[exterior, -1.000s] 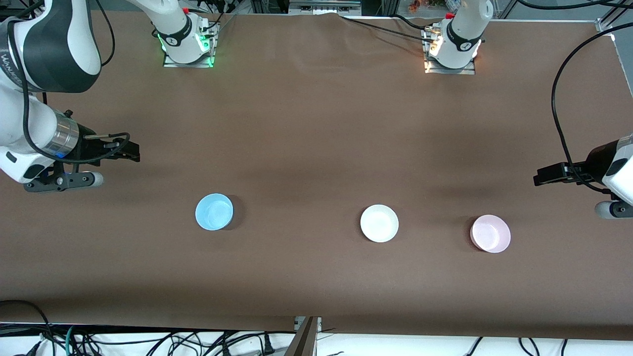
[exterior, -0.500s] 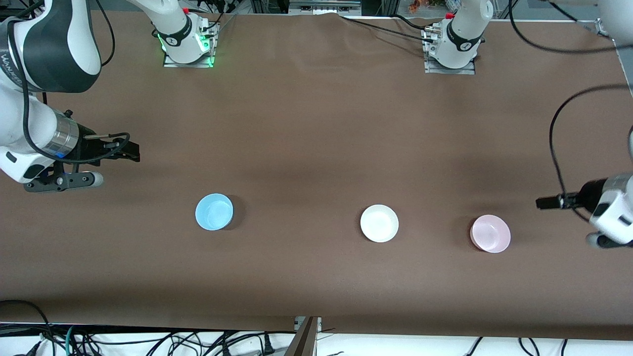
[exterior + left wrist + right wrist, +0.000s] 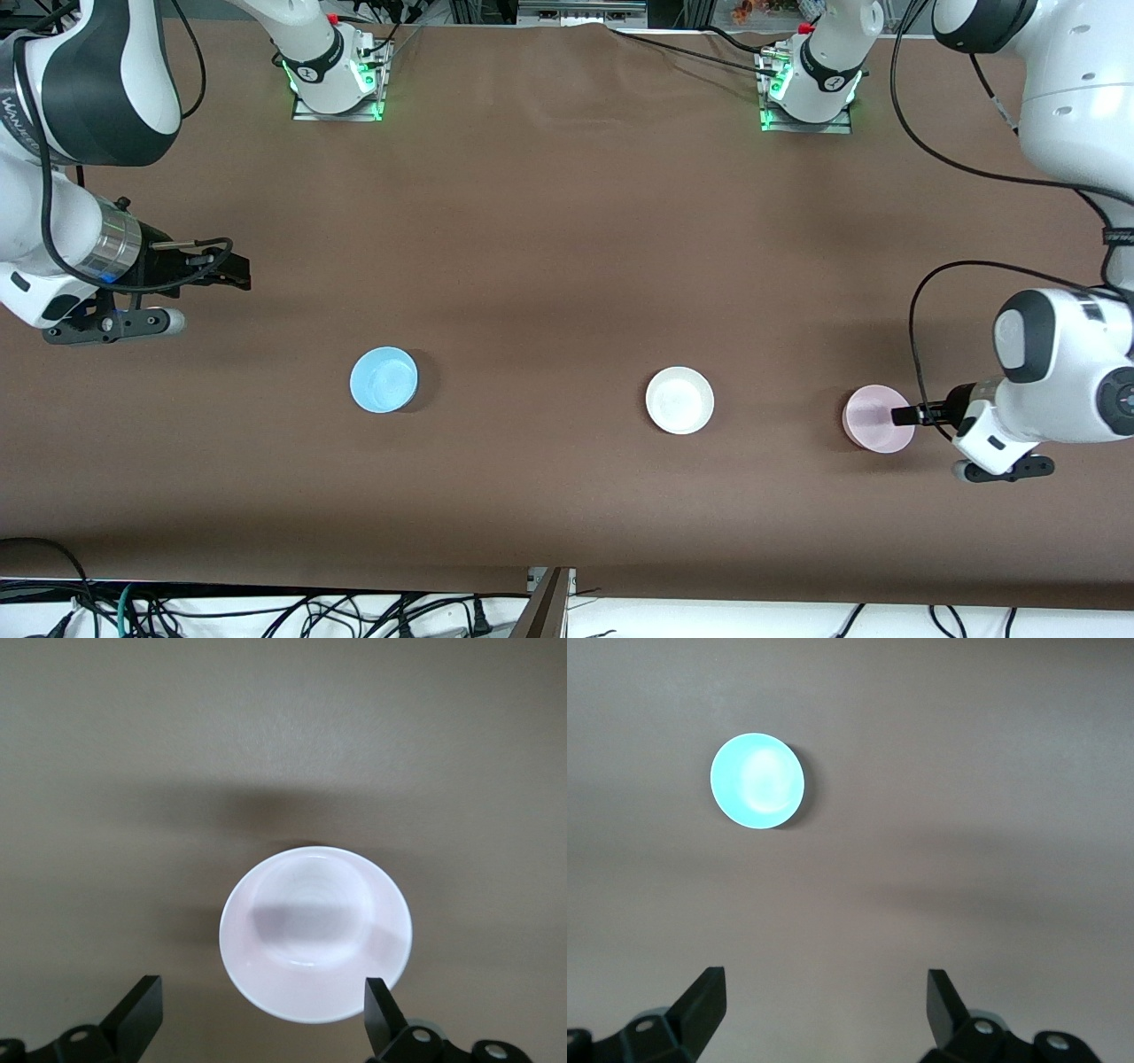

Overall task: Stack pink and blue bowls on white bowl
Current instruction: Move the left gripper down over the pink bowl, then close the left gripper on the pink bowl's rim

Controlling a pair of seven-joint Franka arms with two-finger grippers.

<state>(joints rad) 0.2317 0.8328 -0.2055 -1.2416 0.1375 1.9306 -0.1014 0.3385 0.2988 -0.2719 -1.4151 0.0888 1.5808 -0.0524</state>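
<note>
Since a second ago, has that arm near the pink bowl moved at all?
Yes. The left gripper has swung toward the front camera and inward, from open table to the pink bowl, which has not shifted; its fingers are open over the bowl's rim.

- Both Franka arms wear glossy white rounded shells with black joint bands.
- The right arm's wrist point(image 3: 113, 250) carries a brushed-silver ring and a looping black cable.
- Green lights glow at both square metal base plates point(image 3: 337, 108).
- The black two-finger left gripper point(image 3: 904, 415) hangs from a white wrist with black round caps, trailed by a thin black cable.
</note>
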